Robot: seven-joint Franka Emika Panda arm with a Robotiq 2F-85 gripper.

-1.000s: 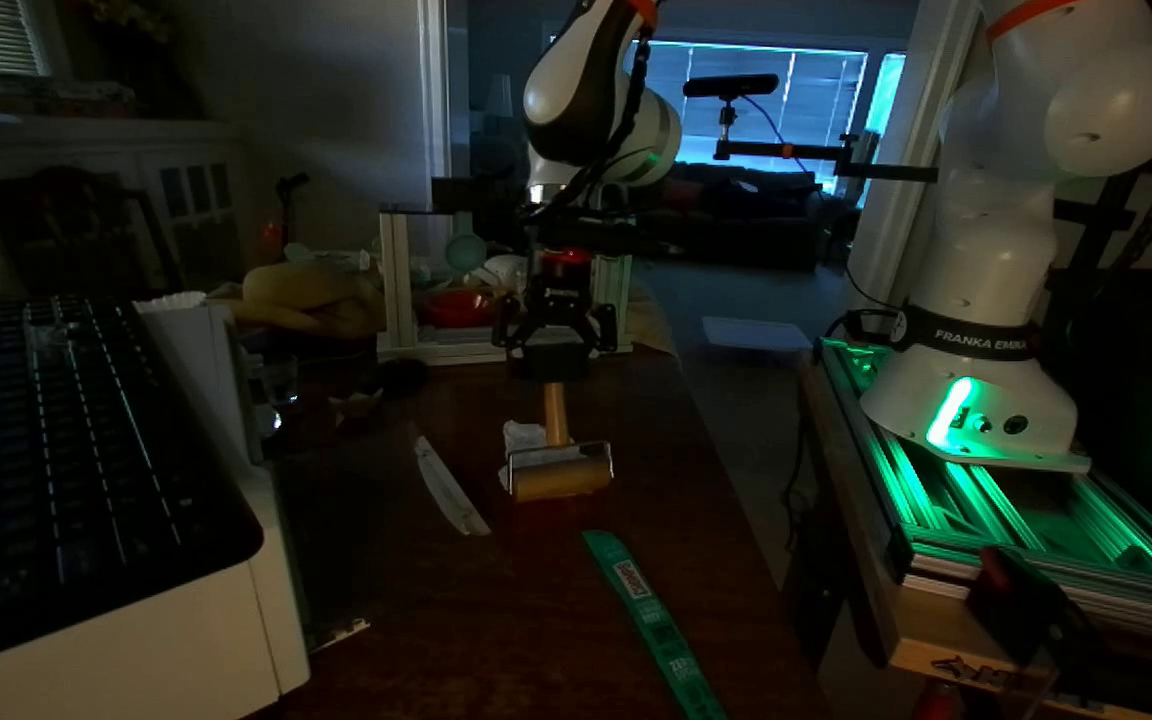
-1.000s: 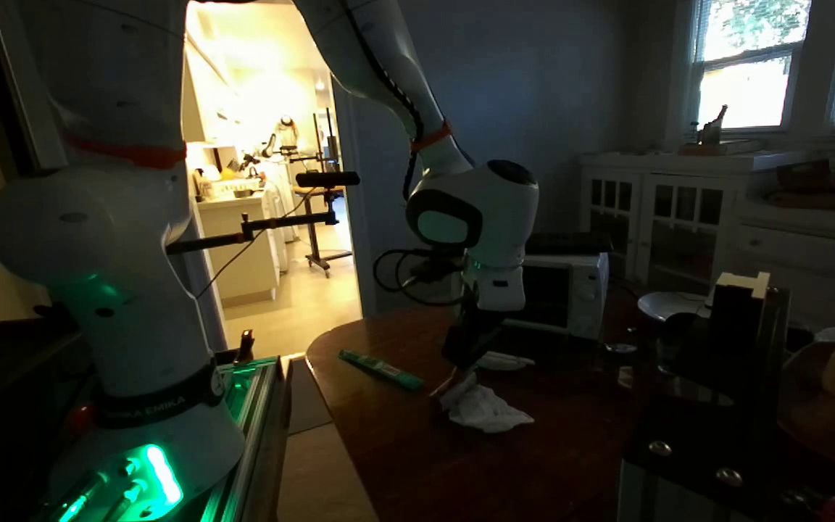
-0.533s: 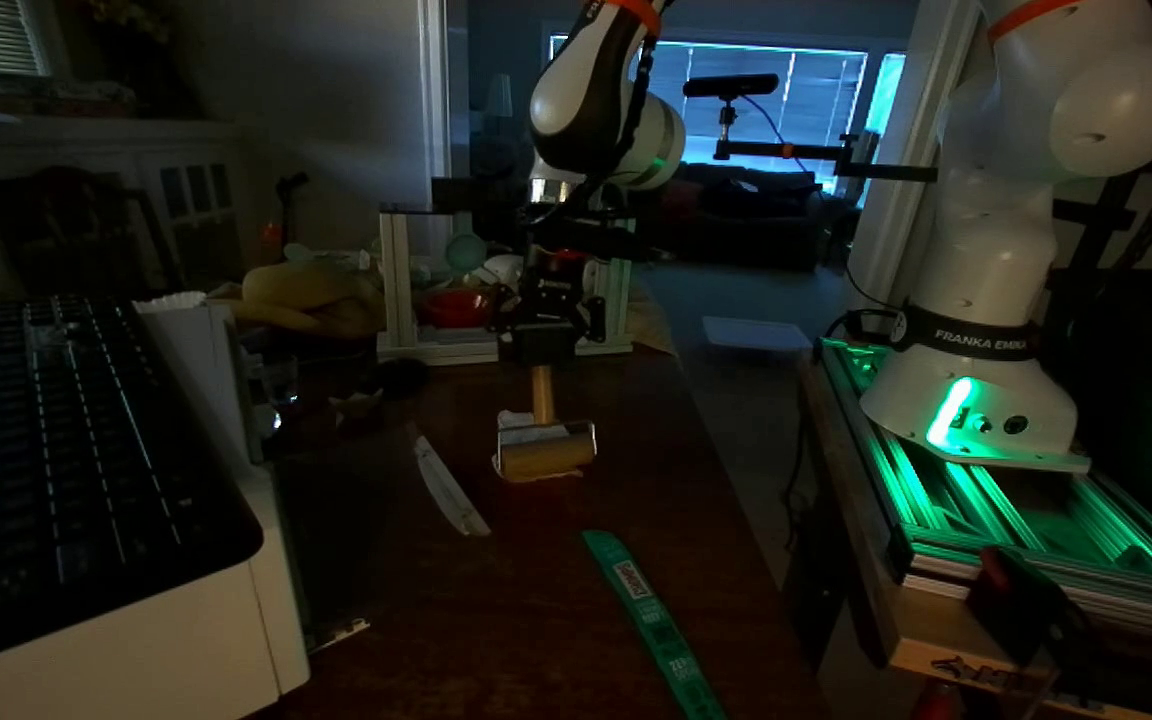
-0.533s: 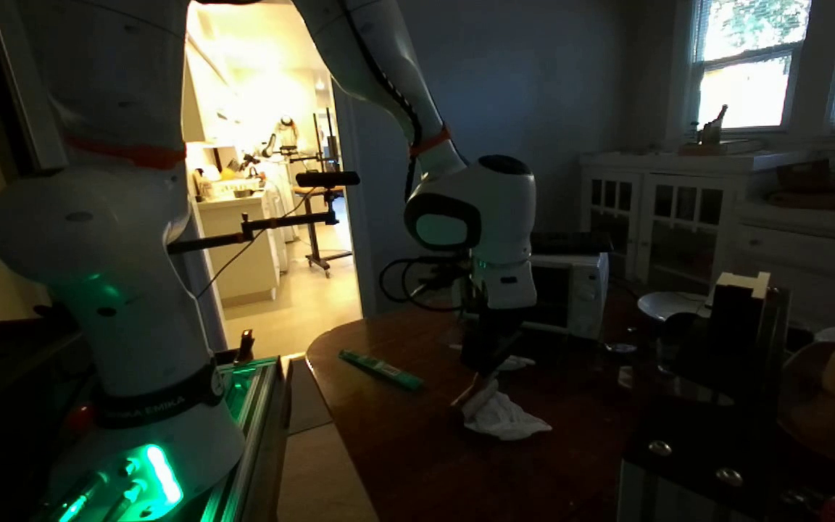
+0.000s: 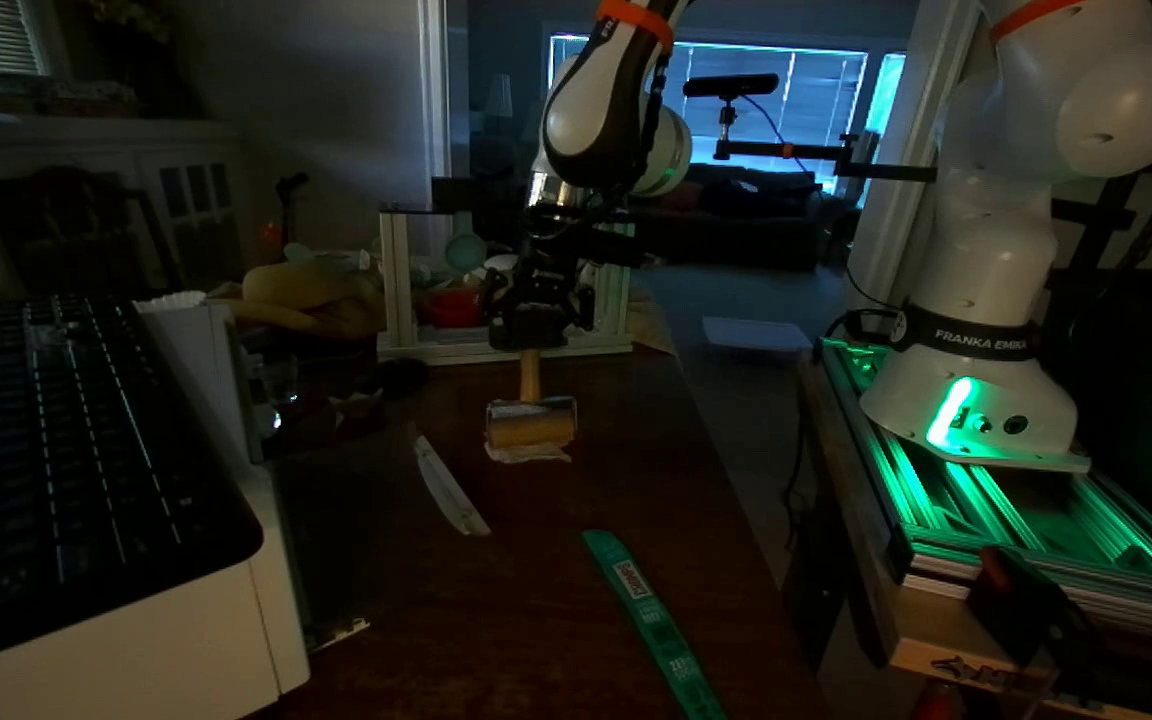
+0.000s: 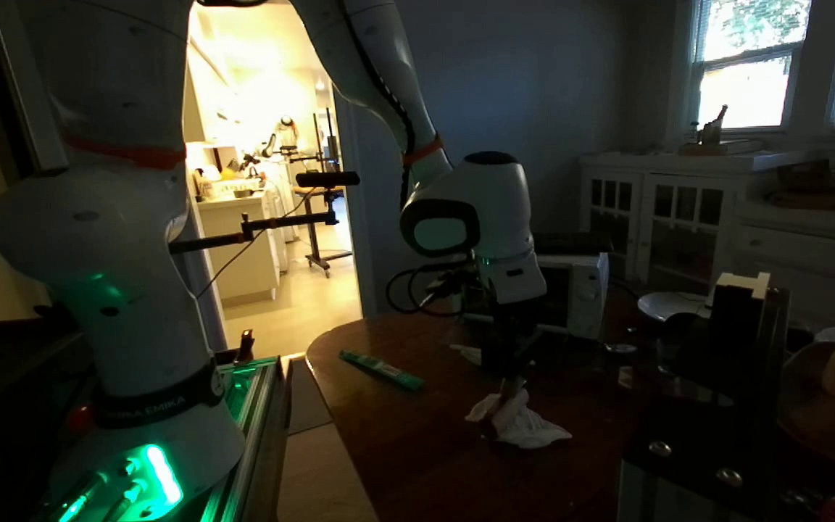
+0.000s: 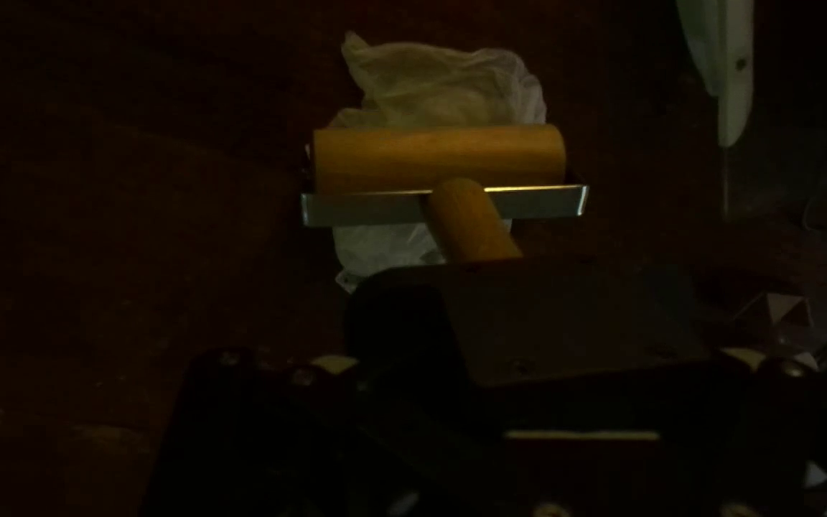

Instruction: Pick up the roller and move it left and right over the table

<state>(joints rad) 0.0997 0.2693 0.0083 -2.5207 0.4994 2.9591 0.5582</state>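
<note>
The roller has a pale wooden cylinder [image 5: 531, 430] in a metal frame and a wooden handle [image 5: 531, 375]. My gripper [image 5: 528, 338] is shut on the handle from above, with the cylinder low over the table [image 5: 536, 610]. A crumpled white sheet [image 6: 533, 429] lies under and around the cylinder. In the wrist view the cylinder [image 7: 438, 154] lies across the sheet [image 7: 449, 79], and the handle [image 7: 472, 226] runs into the dark gripper [image 7: 489, 276]. The handle's upper end is hidden. I cannot tell whether the cylinder touches the tabletop itself.
A green strip [image 5: 651, 625] and a white strip [image 5: 448, 487] lie on the table. A white machine with dark keys [image 5: 66, 480] stands along one side. A frame [image 5: 396, 290] with a red bowl [image 5: 454, 308] stands at the far end. The robot base [image 5: 976, 400] is beside the table.
My gripper and the roller have moved along the table, away from the green strip and toward the frame with the red bowl. The crumpled white sheet has moved along with the roller.
</note>
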